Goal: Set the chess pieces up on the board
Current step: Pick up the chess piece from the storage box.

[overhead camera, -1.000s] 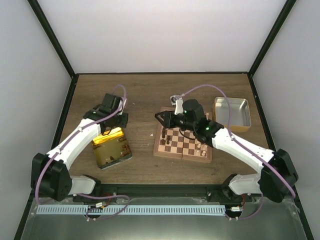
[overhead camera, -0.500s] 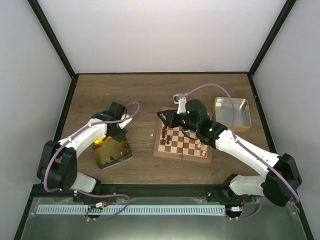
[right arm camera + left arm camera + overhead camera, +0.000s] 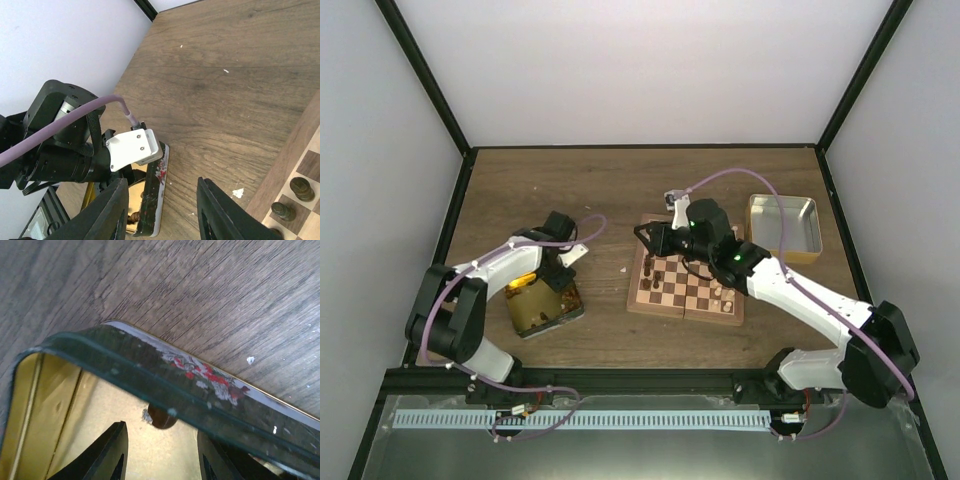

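The dark chessman [image 3: 161, 416] in the gold tin [image 3: 115, 365], judged light and slippery, is best pinched at its waist by the left gripper [image 3: 161, 432], its jaws apart and empty

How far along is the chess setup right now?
Partly done: some chess pieces stand on the board. In hand: the left pincer, open, reaches into the gold tin toward a dark piece; the right pincer hovers empty. Left: that piece, at least.

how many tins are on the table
2: a gold tin left of the board, and a silver tin off the board's far right corner. None looks hidden.
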You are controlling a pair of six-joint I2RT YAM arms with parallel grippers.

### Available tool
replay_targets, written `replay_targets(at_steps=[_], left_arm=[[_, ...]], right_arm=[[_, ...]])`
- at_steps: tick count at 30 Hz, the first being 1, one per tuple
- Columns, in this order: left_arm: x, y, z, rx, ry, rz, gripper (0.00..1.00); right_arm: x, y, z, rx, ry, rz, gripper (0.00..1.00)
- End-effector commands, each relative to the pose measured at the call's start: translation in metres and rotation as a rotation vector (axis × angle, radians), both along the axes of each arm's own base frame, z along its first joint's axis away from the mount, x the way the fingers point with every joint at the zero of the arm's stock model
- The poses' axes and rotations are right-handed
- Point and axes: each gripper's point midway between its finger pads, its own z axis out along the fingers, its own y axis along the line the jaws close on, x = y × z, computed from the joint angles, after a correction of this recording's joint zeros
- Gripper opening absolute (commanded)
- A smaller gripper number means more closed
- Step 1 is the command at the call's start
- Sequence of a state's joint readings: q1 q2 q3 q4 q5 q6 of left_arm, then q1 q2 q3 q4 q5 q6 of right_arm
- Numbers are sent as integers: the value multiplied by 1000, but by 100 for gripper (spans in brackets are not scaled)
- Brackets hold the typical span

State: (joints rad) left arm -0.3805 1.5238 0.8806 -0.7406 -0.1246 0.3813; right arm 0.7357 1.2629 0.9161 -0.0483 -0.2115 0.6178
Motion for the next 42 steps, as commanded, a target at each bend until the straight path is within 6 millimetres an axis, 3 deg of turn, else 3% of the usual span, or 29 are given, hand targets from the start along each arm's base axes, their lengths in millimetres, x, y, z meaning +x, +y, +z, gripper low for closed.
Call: replay_targets(at_steps=[1, 7, 14, 20, 24, 34, 42], left_arm=[[7, -8, -7, -15, 0, -42, 38], [20, -13, -6, -41, -69, -70, 32], [16, -14, -18, -52, -45, -79, 31], [15, -8, -21, -36, -45, -70, 14], [14, -7, -16, -38, -50, -62, 8], [-2, -5, 11, -71, -74, -34, 4], [-22, -19, 57, -168, -177, -102, 4]], right_arm=[[5, 1, 10, -13, -28, -10, 39], [5, 3, 7, -16, -16, -6, 39], [6, 3, 8, -21, -14, -13, 39], [6, 2, 8, -19, -10, -14, 39], [5, 2, 8, -18, -6, -11, 39], [2, 2, 7, -11, 1, -6, 39], [-10, 13, 13, 37, -1, 86, 41]])
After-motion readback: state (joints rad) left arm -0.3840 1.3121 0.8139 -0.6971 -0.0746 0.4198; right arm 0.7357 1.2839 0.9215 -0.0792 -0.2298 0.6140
